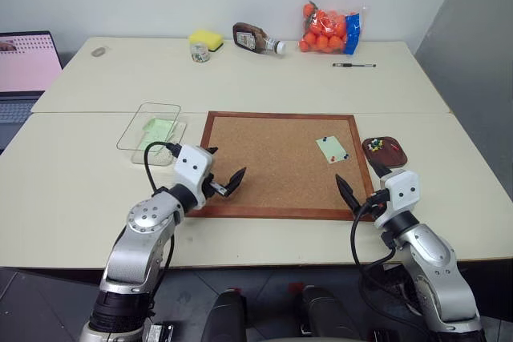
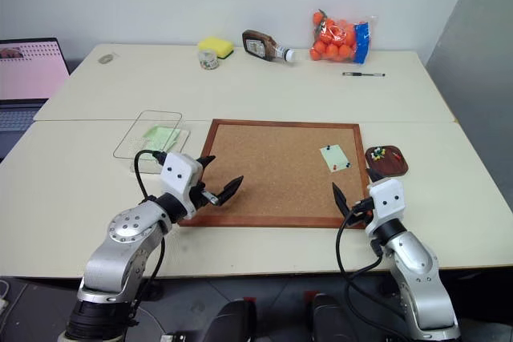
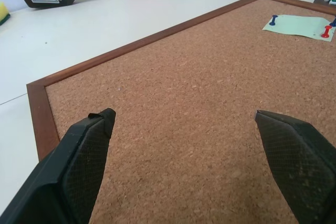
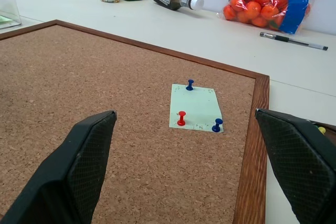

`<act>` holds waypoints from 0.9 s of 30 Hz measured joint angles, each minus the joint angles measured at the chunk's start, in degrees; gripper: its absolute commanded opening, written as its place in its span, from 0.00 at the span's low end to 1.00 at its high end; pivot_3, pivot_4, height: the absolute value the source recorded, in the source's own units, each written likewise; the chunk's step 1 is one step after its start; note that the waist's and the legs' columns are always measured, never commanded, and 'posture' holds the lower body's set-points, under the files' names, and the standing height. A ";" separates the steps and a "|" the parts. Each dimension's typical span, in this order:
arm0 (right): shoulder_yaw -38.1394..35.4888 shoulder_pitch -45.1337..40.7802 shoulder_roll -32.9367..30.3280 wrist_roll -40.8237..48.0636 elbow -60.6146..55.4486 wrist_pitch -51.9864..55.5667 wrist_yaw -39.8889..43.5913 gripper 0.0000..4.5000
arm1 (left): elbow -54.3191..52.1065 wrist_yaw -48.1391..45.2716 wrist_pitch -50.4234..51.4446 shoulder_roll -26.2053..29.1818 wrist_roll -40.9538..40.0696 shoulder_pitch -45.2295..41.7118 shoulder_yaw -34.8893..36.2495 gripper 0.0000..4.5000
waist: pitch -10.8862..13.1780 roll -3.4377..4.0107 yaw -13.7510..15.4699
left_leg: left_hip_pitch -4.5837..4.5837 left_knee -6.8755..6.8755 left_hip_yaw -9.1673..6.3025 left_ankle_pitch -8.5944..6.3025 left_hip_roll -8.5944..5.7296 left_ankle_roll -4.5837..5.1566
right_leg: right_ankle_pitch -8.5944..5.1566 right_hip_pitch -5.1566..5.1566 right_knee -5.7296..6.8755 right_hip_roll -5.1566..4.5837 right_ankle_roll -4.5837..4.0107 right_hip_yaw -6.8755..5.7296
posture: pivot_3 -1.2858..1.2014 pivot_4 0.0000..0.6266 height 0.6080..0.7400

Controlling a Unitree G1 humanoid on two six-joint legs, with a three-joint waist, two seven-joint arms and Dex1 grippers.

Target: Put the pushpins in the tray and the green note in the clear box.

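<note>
A pale green note [image 1: 332, 149] lies on the right part of the cork board [image 1: 272, 170], held down by three pushpins: a red one [image 4: 181, 118] and two dark blue ones [image 4: 189, 84] [image 4: 217, 125]. Just right of the board sits the small dark brown tray [image 1: 385, 151] with coloured pins in it. The clear box [image 1: 152, 132] stands left of the board with green paper inside. My left gripper [image 1: 227, 167] hangs open over the board's near left corner. My right gripper [image 1: 361, 180] is open over the near right corner, short of the note. Both are empty.
At the table's far side lie a yellow sponge [image 1: 206, 39], a small jar [image 1: 199, 52], a brown bottle on its side [image 1: 255, 38], a bag of oranges [image 1: 330, 30] and a pen [image 1: 353, 65]. A laptop [image 1: 26, 66] stands at the far left.
</note>
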 measured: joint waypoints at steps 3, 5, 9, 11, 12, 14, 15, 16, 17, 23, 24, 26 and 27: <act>0.00 -0.02 0.00 -0.01 0.00 0.00 0.01 0.99 | 0.22 -0.18 -0.06 -0.41 -0.12 0.02 0.00 1.00 | 0.00 0.00 0.02 | 0.00 0.00 0.00 0.00 0.00 0.00 | 0.00 0.00 0.00 0.00 0.00 0.00 | 0.52 0.24 1.00; 0.00 -0.03 0.00 -0.01 0.00 0.02 0.01 0.99 | 0.25 -0.54 -0.41 -0.43 -0.13 0.05 0.00 1.00 | 0.00 0.00 0.02 | 0.00 0.00 0.00 0.00 0.00 0.00 | 0.00 0.00 0.00 0.00 0.00 0.00 | 0.52 0.24 1.00; 0.02 -0.05 0.00 -0.01 -0.01 0.05 0.03 0.99 | 0.31 -1.23 -1.59 -0.42 -0.10 0.05 0.00 1.00 | 0.00 0.00 0.02 | 0.00 0.00 0.00 0.00 0.00 0.00 | 0.00 0.00 0.00 0.00 0.00 0.00 | 0.52 0.24 1.00; 0.04 -0.05 0.00 -0.01 0.00 0.05 0.04 0.99 | 0.83 -1.30 -1.83 -0.41 0.10 -0.33 -0.01 1.00 | 0.00 0.00 0.03 | 0.00 0.00 0.00 0.00 0.00 0.00 | 0.00 0.00 0.00 0.00 0.00 -0.01 | 0.52 0.24 1.00; 0.05 -0.05 0.00 -0.01 -0.01 0.06 0.04 0.99 | 0.92 -1.30 -1.83 -0.40 0.15 -0.45 -0.01 1.00 | 0.00 0.00 0.03 | 0.00 0.00 0.00 0.00 0.00 0.00 | 0.00 0.00 0.00 0.00 0.00 -0.01 | 0.52 0.24 1.00; 0.08 -0.04 -0.01 -0.02 -0.02 0.07 0.04 0.99 | 1.97 -1.31 -1.66 -0.39 0.21 -2.53 -0.14 1.00 | 0.00 0.00 0.05 | -0.01 0.01 0.00 0.00 -0.01 0.00 | 0.00 0.00 0.00 0.00 0.00 -0.02 | 0.52 0.24 1.00; 0.12 -0.06 0.00 -0.03 -0.02 0.09 0.05 0.99 | 2.37 -1.29 -1.50 -0.38 0.21 -3.34 -0.11 1.00 | 0.00 0.00 0.06 | -0.01 0.01 -0.01 0.00 -0.01 0.00 | 0.00 0.00 0.00 0.00 0.00 -0.03 | 0.52 0.24 1.00; 0.12 -0.02 0.00 -0.03 -0.06 0.09 0.04 0.99 | 2.73 -1.38 -1.34 -0.34 0.21 -4.85 -0.11 1.00 | 0.00 0.00 0.07 | -0.01 0.01 -0.01 0.00 -0.02 0.00 | 0.00 0.00 0.00 0.00 0.00 -0.02 | 0.52 0.24 1.00; 0.14 -0.02 0.00 -0.03 -0.06 0.13 0.05 0.99 | 2.90 -1.51 -1.34 -0.24 0.22 -5.56 -0.13 1.00 | 0.00 0.00 0.06 | -0.02 0.01 -0.01 0.00 -0.03 0.00 | 0.00 0.00 0.00 0.00 0.01 -0.02 | 0.52 0.24 1.00; 0.20 1.65 -0.07 0.01 -1.04 0.91 0.20 0.99 | 6.73 -5.73 -1.71 0.83 0.21 -9.84 -2.62 1.00 | 0.00 0.00 0.03 | -0.01 -0.01 0.00 0.00 -0.02 0.00 | 0.00 0.00 -0.01 0.00 0.00 -0.01 | 0.52 0.24 1.00; 0.23 2.07 -0.14 0.03 -1.61 1.22 0.27 1.00 | 7.87 -6.43 -2.06 0.84 0.21 -10.19 -2.81 0.96 | 0.00 0.00 -0.02 | -0.01 0.00 0.00 0.00 -0.02 0.00 | 0.00 0.00 -0.01 0.01 0.00 -0.01 | 0.52 0.24 1.00; 0.21 2.27 -0.23 0.03 -2.09 1.38 0.31 1.00 | 9.76 -7.44 -2.41 0.87 0.23 -11.12 -3.26 0.92 | 0.00 0.00 -0.01 | -0.01 0.00 0.00 0.00 -0.02 0.00 | 0.00 0.00 0.01 0.01 0.00 -0.02 | 0.52 0.24 1.00; 0.23 2.27 -0.23 0.04 -2.47 1.47 0.35 1.00 | 10.49 -7.85 -2.57 0.87 0.28 -11.65 -3.52 0.87 | 0.00 0.00 -0.02 | -0.02 0.01 0.00 0.00 -0.02 0.00 | 0.00 0.00 0.00 0.01 0.01 -0.02 | 0.52 0.24 1.00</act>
